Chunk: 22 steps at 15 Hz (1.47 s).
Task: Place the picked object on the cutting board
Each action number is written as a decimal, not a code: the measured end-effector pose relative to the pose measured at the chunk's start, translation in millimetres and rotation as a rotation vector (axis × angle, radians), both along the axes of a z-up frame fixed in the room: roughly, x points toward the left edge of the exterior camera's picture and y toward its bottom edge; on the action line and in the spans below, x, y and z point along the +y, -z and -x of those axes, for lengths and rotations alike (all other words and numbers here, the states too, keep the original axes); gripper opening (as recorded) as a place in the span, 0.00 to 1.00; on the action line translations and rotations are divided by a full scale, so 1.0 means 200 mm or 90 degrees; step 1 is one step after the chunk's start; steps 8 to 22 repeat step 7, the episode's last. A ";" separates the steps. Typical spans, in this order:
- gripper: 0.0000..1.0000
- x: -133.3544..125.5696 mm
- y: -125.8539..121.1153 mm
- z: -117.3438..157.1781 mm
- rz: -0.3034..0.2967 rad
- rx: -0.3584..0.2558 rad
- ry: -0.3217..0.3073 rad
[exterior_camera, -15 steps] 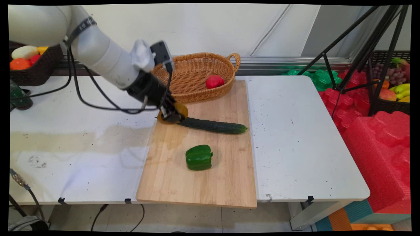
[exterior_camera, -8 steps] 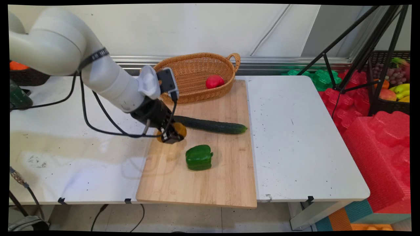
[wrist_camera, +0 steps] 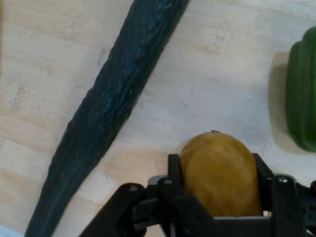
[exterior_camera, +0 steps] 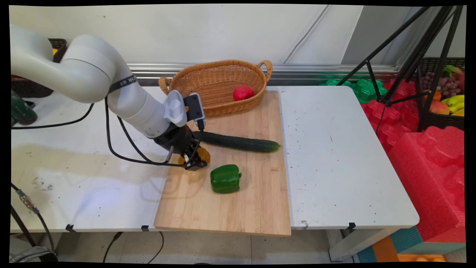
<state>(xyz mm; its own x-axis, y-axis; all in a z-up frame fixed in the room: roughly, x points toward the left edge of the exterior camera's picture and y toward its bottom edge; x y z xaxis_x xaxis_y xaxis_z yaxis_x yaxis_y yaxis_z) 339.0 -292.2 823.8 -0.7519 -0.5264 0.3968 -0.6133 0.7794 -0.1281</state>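
Holding a yellow-brown potato (wrist_camera: 220,174) tight between its two black fingers, the gripper (exterior_camera: 196,160) hangs low over the left part of the wooden cutting board (exterior_camera: 238,208). The fingers press on the potato from both sides, so they are closed only as far as the potato lets them. That squeeze is why the potato does not drop. I cannot tell if the potato touches the board or sits a little above it.

The potato is between two green things. A long dark cucumber (exterior_camera: 238,142) lies on the board just behind the gripper, and a green bell pepper (exterior_camera: 225,179) sits just beside it, toward the near edge. The potato touches neither of them. Both rest flat on the board, so they stay put by themselves.

A woven basket (exterior_camera: 219,80) stands at the far end of the board with a red fruit (exterior_camera: 243,92) inside. Its high walls keep the fruit from rolling out.

Some things are hard to see. In the main view the gripper covers most of the potato, so only an orange-yellow bit peeks out. The arm hides the near end of the cucumber. In the hand view the pepper is cut off at the right edge, and the bottom of the potato is hidden behind the black gripper parts.
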 end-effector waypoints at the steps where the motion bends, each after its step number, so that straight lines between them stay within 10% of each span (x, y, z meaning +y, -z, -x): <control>1: 0.00 -0.01 0.02 0.00 0.000 -0.002 0.002; 3: 0.00 -0.02 0.05 0.00 0.001 -0.004 0.010; 4: 1.00 -0.02 0.06 0.00 0.002 -0.004 0.013; 22: 1.00 -0.03 0.06 -0.01 0.008 -0.003 0.025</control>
